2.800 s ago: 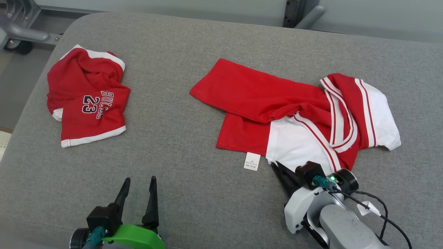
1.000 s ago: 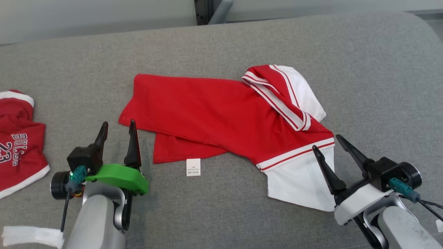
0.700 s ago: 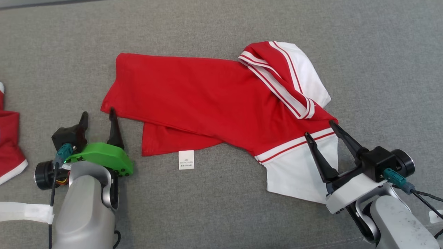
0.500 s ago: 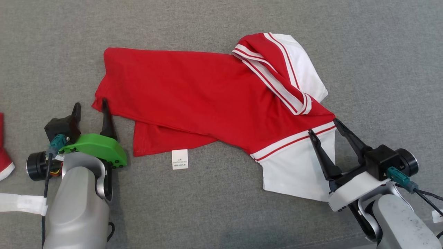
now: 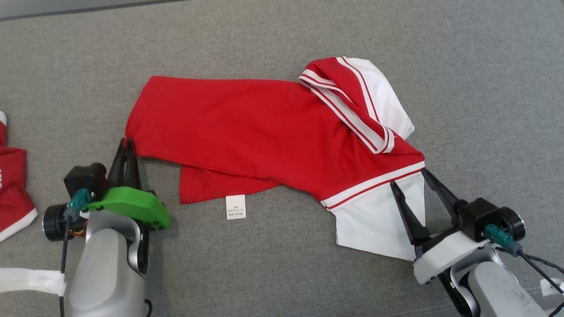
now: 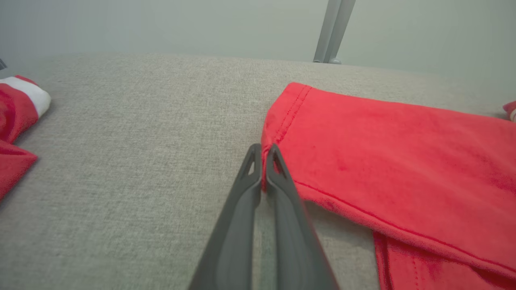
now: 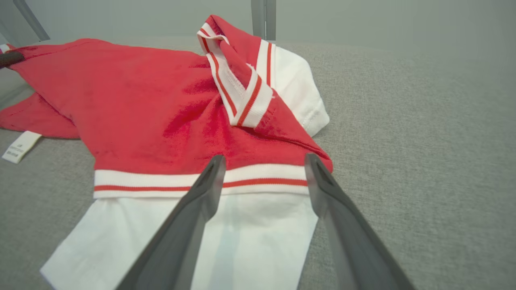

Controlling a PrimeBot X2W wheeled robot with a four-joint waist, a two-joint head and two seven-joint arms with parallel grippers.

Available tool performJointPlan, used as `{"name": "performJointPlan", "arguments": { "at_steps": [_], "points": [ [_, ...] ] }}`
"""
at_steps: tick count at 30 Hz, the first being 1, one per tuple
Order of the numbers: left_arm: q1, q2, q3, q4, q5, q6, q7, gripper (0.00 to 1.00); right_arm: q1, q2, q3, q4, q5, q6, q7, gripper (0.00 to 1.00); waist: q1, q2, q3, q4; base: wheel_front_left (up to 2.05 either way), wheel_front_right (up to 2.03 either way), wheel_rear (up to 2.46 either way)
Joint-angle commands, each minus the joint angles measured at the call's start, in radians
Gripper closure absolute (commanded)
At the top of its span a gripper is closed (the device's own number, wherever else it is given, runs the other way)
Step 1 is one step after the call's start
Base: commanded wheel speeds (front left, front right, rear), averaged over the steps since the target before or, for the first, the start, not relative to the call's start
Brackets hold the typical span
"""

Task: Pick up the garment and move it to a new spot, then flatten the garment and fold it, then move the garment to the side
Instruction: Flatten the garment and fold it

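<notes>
My left gripper (image 5: 126, 143) just snapped its fingers shut on the hem corner of the garment (image 5: 246, 127), a red tee with white sleeves lying mid-bench (image 5: 264, 44), so I'd say the pick-up has started. The right gripper (image 5: 409, 178) still has its fingers wide, straddling the white sleeve (image 5: 374, 224) below the striped band (image 5: 370, 187). No containers here; the red shorts (image 5: 11, 193) just lie loose at far left.

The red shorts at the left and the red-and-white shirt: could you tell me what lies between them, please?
Grey woven cushion and the left gripper, shut on the red-and-white shirt, in the head view.
</notes>
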Motion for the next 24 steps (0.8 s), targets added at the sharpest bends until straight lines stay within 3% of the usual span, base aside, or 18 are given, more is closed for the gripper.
{"name": "performJointPlan", "arguments": {
  "at_steps": [1, 11, 21, 22, 23, 24],
  "points": [
    [0.032, 0.0, -0.005, -0.01, 0.006, -0.006, 0.001, 1.0, 0.02, 0.009, 0.004, 0.01, 0.003, -0.001, 0.0, 0.0, 0.0, 0.0, -0.068, 0.025, 0.0, 0.0, 0.0],
    [0.191, -0.001, -0.001, -0.091, -0.024, -0.011, 0.001, 1.0, 0.109, 0.044, 0.013, 0.098, 0.03, -0.001, 0.0, 0.0, 0.0, 0.0, -0.236, 0.053, 0.0, 0.0, 0.0],
    [0.337, -0.001, -0.022, -0.079, -0.074, 0.039, 0.001, 1.0, 0.138, 0.056, 0.008, 0.124, 0.046, -0.001, 0.0, 0.0, 0.0, 0.0, -0.285, 0.041, 0.0, 0.0, 0.0],
    [0.347, -0.001, -0.022, -0.073, -0.076, 0.041, 0.001, 0.54, 0.139, 0.055, 0.007, 0.125, 0.045, -0.001, 0.0, 0.0, 0.0, 0.0, -0.285, 0.039, 0.0, 0.0, 0.0],
    [0.356, -0.001, -0.022, -0.068, -0.088, 0.042, 0.001, 0.0, 0.139, 0.054, 0.005, 0.125, 0.044, -0.001, 0.0, 0.0, 0.0, 0.0, -0.286, 0.037, 0.0, 0.0, 0.0],
    [0.364, -0.001, -0.024, -0.064, -0.088, 0.042, 0.001, 0.0, 0.139, 0.053, 0.001, 0.125, 0.042, -0.001, 0.0, 0.0, 0.0, 0.0, -0.287, 0.035, 0.0, 0.0, 0.0]
  ]
}}
